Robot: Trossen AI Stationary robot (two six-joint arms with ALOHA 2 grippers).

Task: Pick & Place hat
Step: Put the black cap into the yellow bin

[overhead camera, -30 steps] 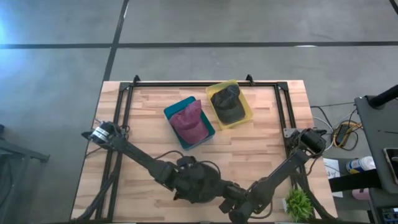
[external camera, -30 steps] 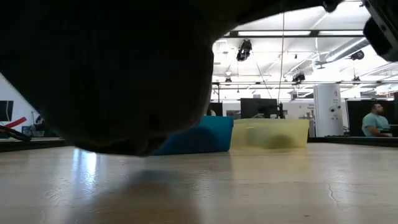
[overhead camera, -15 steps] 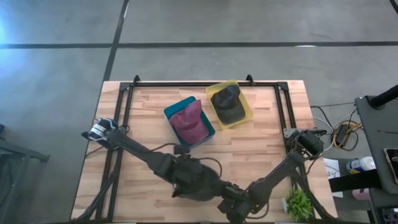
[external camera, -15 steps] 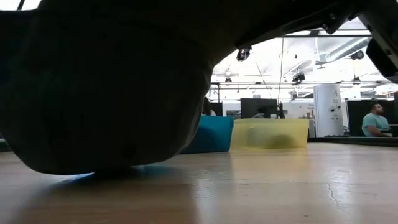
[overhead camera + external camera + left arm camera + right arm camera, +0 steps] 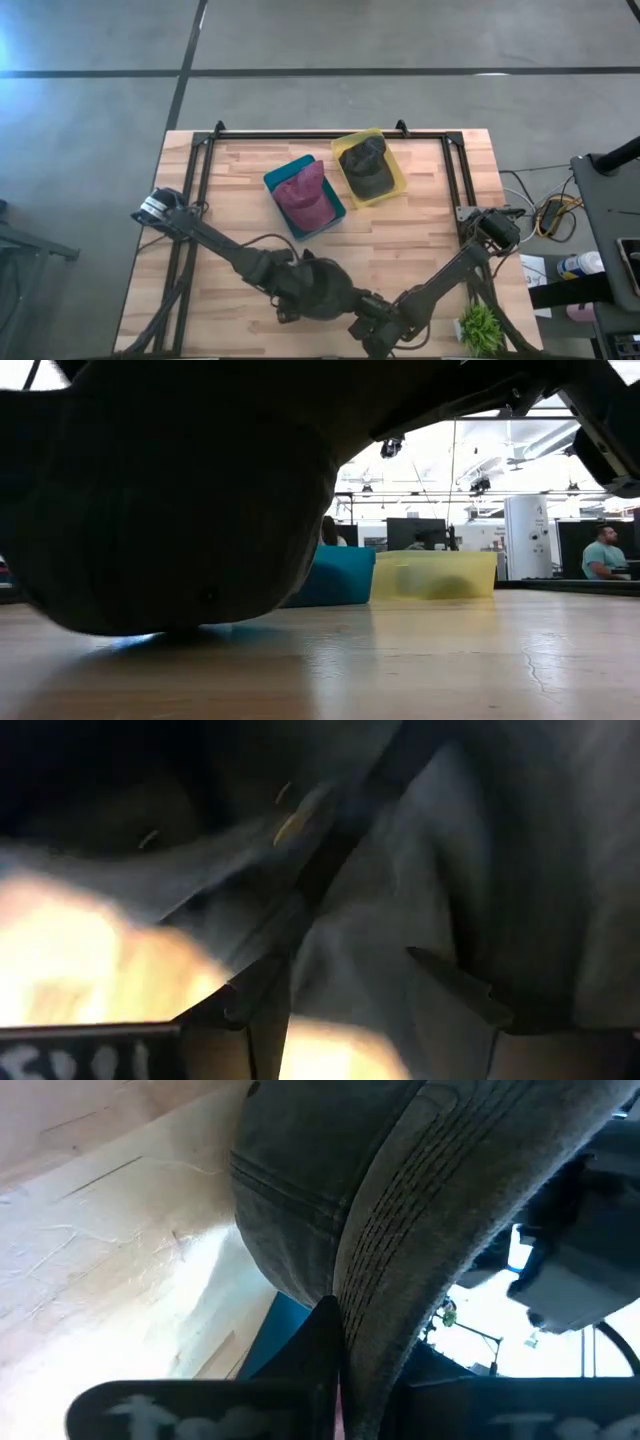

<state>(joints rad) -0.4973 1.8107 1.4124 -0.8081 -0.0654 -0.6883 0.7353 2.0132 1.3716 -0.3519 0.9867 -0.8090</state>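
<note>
A dark grey hat (image 5: 170,510) fills the low view at the table's near middle, its rounded crown down on the wood. My right gripper (image 5: 335,1380) is shut on it, and in the high view this gripper (image 5: 368,322) shows near the front edge. My left gripper (image 5: 360,1010) points steeply down over the hat's cloth with its fingers open. In the high view the left gripper (image 5: 292,289) is just left of the right one. Among the dark arms the hat hardly shows from above. My right gripper pinches the hat's stitched brim (image 5: 375,1295) at its edge between its two fingers, coming slanting down from the table's near right. The crown hangs beyond the fingers, its underside (image 5: 165,628) on the table. My left gripper has grey cloth (image 5: 350,940) between its open fingers; whether they touch it I cannot tell.
A teal bin (image 5: 278,180) holding a maroon hat (image 5: 305,198) and a yellow bin (image 5: 398,178) holding a dark hat (image 5: 366,165) stand side by side at the far middle. A small green plant (image 5: 480,326) is at the near right corner. People show in the room behind.
My left gripper has tipped more steeply down and shifted a little over the hat, fingers still open. In the low view the hat has sunk from hanging just clear of the wood until its crown rests on it. My right gripper has sunk slightly.
</note>
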